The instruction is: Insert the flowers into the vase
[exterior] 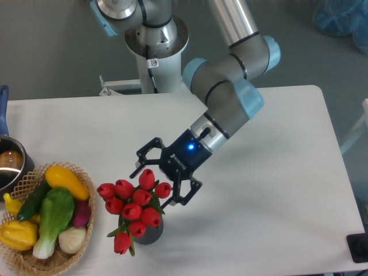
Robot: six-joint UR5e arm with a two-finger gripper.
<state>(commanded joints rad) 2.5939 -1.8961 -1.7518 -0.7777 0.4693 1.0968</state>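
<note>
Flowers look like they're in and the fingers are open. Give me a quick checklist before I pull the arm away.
1. Flowers standing in the vase: ok.
2. Gripper open: ok.
3. Fingers clear of the buds: cannot tell; they sit right beside the top buds.
4. Vase upright: ok.
5. Bunch balanced: not ok; it spreads wider than the vase and leans toward the basket.
6. Retreat path up and right over the table: ok.

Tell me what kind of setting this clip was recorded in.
Most likely a robotics lab bench set up for tabletop manipulation, not a home. A pedestal-mounted arm with an open gripper works over a plain white table, which holds props: flowers in a vase and a basket of toy vegetables.
</note>
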